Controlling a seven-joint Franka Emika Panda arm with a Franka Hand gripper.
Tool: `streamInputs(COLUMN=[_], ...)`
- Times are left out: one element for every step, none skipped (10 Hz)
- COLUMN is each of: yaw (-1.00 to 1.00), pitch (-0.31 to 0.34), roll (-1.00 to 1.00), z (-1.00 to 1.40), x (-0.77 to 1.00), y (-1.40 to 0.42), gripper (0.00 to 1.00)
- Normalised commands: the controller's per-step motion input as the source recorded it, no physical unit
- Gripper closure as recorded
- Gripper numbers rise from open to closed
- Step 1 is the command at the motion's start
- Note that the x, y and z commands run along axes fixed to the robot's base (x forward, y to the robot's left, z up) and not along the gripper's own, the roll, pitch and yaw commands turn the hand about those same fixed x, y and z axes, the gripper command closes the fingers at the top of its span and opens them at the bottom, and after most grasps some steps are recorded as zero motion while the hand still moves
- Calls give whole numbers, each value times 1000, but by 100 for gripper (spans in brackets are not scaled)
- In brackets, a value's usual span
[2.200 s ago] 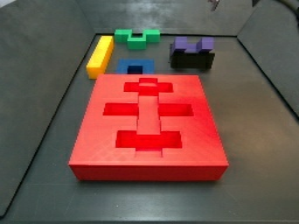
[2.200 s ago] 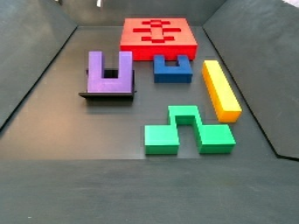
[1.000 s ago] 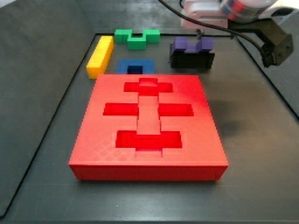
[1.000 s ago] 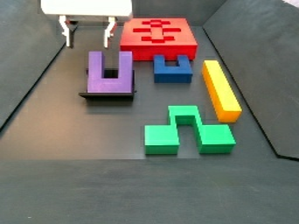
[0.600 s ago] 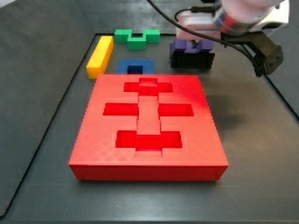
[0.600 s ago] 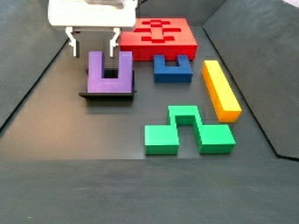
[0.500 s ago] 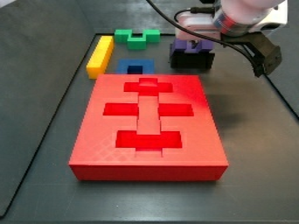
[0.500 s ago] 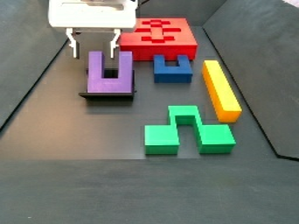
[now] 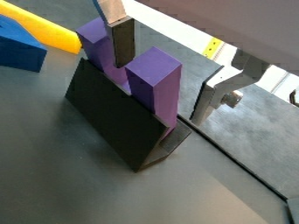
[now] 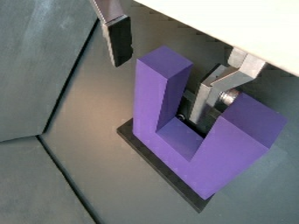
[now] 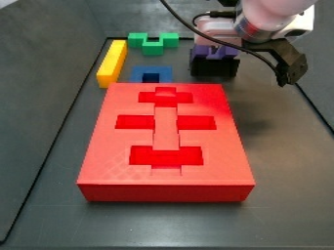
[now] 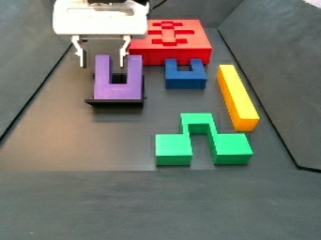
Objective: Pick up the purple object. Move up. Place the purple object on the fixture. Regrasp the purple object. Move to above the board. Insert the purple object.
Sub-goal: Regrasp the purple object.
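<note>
Your gripper [image 12: 100,47] hung spread open over the purple object [image 12: 116,79], one finger [image 10: 118,39] outside a prong and the other finger [image 10: 218,94] in the slot between the prongs, neither visibly clamping it. The U-shaped purple block [image 9: 131,63] stood in the black fixture [image 9: 122,122], prongs toward the red board [image 12: 172,36] in a side view. Beside it on the dark bench [image 12: 75,178] lay a blue block [image 12: 186,73], a yellow bar [image 12: 237,95] and a green block [image 12: 201,139].
</note>
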Motion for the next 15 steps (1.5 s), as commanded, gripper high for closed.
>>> streamInputs(yaw=[0, 0, 0, 0, 0, 0, 0, 0, 0, 0, 0, 0, 0, 0, 0], pitch=[0, 0, 0, 0, 0, 0, 0, 0, 0, 0, 0, 0, 0, 0, 0], roll=[0, 0, 0, 0, 0, 0, 0, 0, 0, 0, 0, 0, 0, 0, 0], z=[0, 0, 0, 0, 0, 0, 0, 0, 0, 0, 0, 0, 0, 0, 0], x=[0, 0, 0, 0, 0, 0, 0, 0, 0, 0, 0, 0, 0, 0, 0], y=[0, 0, 0, 0, 0, 0, 0, 0, 0, 0, 0, 0, 0, 0, 0], gripper=[0, 100, 100, 100, 100, 100, 100, 100, 100, 100, 100, 100, 100, 100, 100])
